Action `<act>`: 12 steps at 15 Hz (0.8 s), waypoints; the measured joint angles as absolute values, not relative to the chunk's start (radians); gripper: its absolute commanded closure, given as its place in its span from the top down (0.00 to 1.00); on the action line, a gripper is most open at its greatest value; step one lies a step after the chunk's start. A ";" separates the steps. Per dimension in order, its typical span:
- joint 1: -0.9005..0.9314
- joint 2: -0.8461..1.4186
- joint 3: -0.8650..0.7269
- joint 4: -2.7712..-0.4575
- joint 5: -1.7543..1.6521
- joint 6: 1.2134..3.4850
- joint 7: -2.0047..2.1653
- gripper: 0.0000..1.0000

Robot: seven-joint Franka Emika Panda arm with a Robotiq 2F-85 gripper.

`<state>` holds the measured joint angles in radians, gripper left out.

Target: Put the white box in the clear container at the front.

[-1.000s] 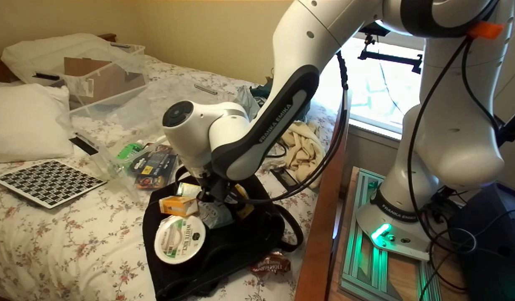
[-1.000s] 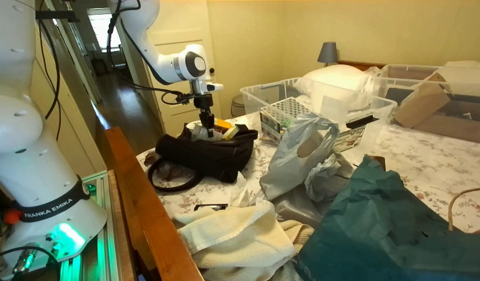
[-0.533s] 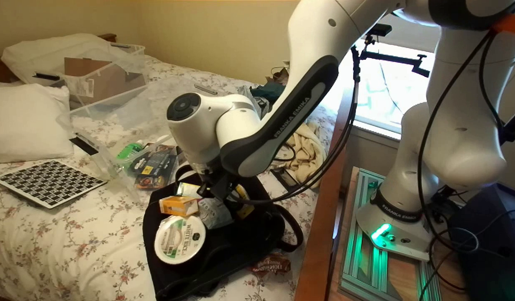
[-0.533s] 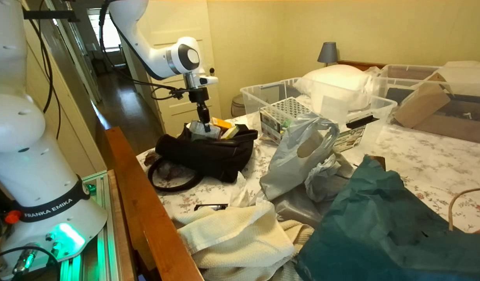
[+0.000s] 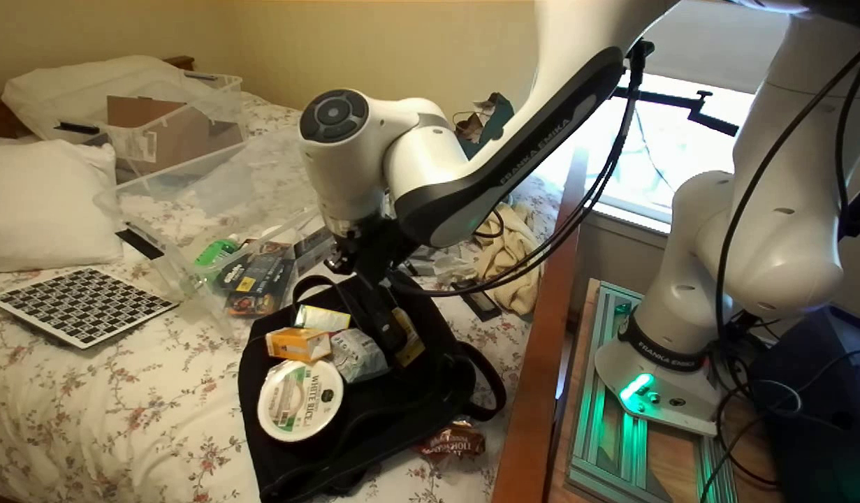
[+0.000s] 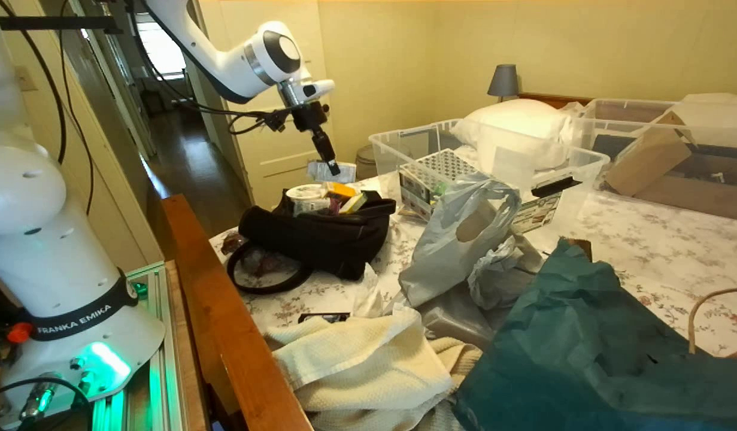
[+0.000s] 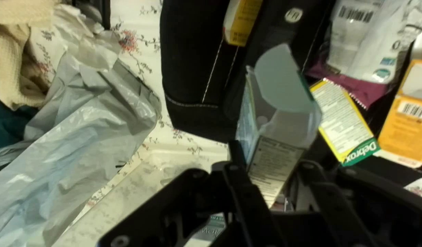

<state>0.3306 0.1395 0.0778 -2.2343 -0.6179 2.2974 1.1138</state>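
The bag lies beside the container on the bed.

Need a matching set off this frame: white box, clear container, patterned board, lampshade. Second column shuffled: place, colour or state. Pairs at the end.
Things
1. white box
2. clear container
3. patterned board
4. lampshade

Place, colour or state
A. black and white
B. plain grey
C. held in the gripper
D. on the bed, a green item showing through its wall

Pairs: 1-C, 2-D, 3-A, 4-B
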 measured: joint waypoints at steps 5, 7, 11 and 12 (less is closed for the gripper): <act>0.279 0.102 0.078 -2.213 -0.688 2.304 1.111 0.27; 0.277 0.102 0.079 -2.211 -0.689 2.304 1.111 0.27; 0.277 0.102 0.082 -2.211 -0.689 2.304 1.111 0.07; 0.277 0.102 0.082 -2.211 -0.689 2.304 1.111 0.07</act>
<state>0.2771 0.1015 0.0815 -2.2111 -0.6891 2.3038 1.1110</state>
